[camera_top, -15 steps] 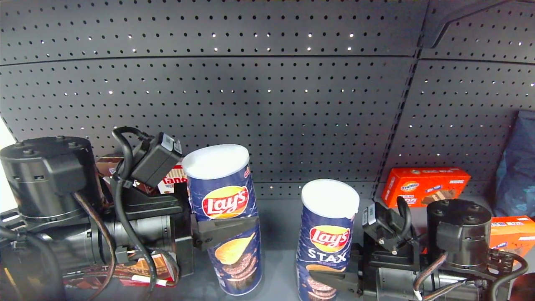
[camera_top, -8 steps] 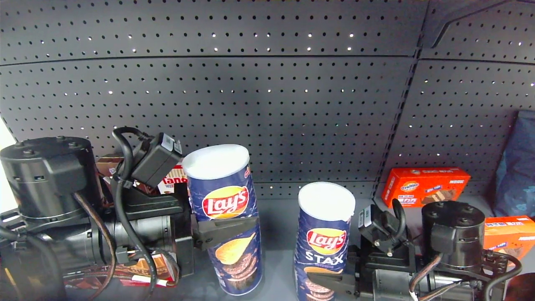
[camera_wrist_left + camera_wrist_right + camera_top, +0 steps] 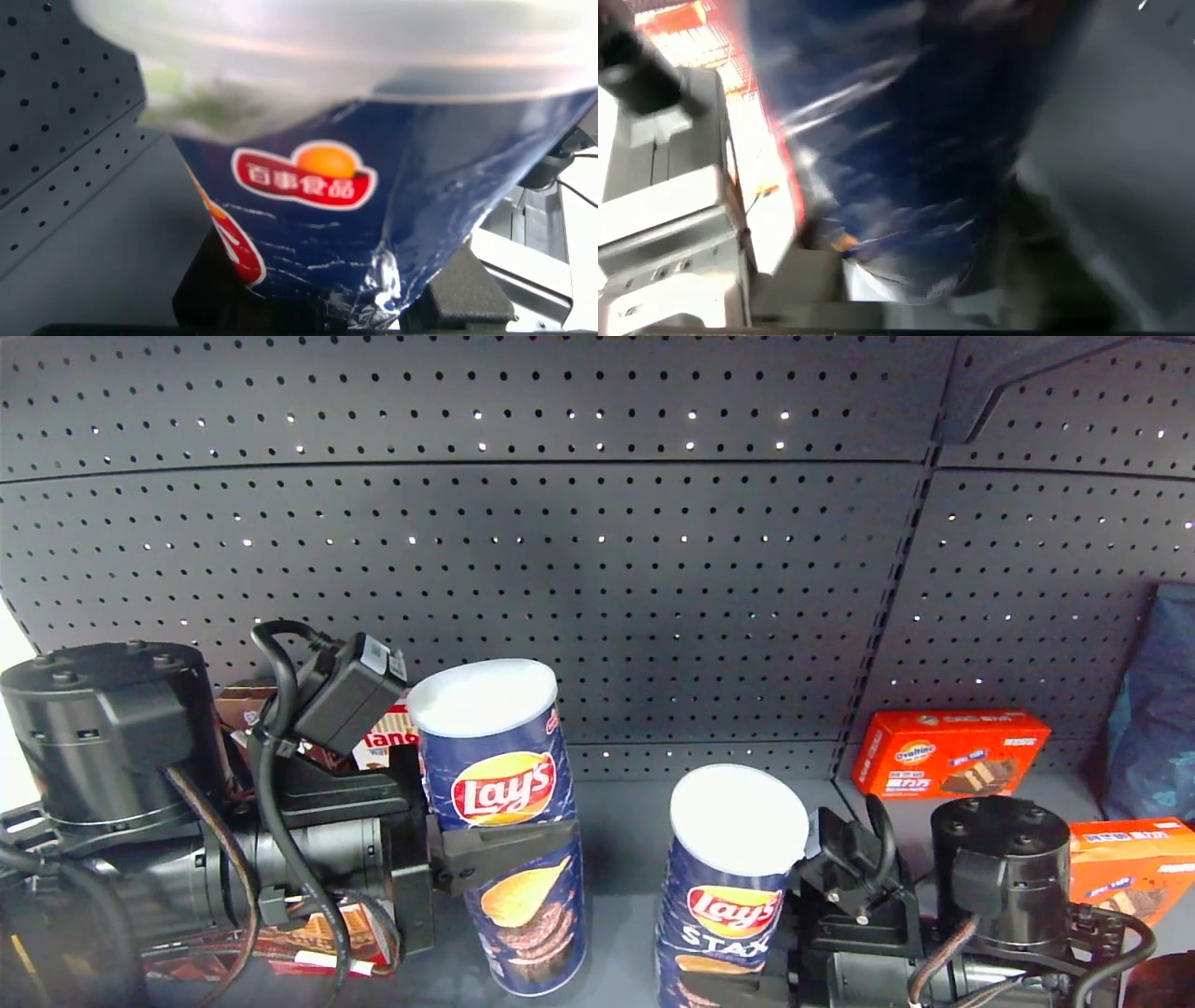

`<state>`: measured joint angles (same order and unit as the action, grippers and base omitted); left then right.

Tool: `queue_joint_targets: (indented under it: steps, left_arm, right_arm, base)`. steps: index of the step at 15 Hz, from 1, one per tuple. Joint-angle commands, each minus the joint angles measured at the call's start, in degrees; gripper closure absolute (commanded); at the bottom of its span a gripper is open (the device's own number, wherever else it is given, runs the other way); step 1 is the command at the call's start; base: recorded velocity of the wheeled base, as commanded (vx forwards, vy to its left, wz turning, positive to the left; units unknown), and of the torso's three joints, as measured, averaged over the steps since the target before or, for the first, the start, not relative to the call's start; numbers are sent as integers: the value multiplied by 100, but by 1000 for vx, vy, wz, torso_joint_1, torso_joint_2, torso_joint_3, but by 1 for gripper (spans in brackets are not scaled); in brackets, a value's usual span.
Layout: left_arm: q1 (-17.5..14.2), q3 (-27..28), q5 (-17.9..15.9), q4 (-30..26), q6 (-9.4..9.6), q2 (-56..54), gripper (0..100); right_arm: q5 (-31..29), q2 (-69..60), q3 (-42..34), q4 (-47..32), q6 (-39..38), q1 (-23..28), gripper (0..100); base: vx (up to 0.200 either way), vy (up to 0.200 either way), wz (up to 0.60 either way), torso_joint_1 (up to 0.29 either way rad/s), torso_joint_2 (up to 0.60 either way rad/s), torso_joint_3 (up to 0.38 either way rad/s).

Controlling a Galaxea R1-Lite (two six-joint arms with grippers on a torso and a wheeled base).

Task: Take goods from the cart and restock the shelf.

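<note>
Two tall blue chips cans with white lids stand out in the head view. My left gripper is shut on the left can around its middle; the can is upright, its base at the grey shelf floor. In the left wrist view this can sits between the dark fingers. My right gripper is opening around the lower part of the right can, which leans slightly and reaches the picture's lower edge. The right wrist view shows that can blurred and close.
A perforated dark back wall closes the shelf. Two orange boxes and a blue bag lie at the right. Snack boxes stand behind my left arm, and a red pack lies under it.
My right gripper has moved down and slightly nearer with its can, so the lid sits lower in the picture. The left arm and its can have kept still.
</note>
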<state>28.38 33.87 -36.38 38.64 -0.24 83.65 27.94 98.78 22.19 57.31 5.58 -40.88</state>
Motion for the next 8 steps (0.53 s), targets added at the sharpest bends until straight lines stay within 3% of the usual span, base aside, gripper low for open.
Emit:
queue_joint_targets:
  steps: [1,8]
  left_arm:
    - [1,-3,-1,3,-2,2,100]
    - [-8,-82,-1,3,-2,-16,100]
  right_arm:
    - [1,-17,-92,52,4,1,0]
    - [1,-641,-566,123,13,9,0]
  base:
    - [0,0,0,0,0,0]
    - [0,0,0,0,0,0]
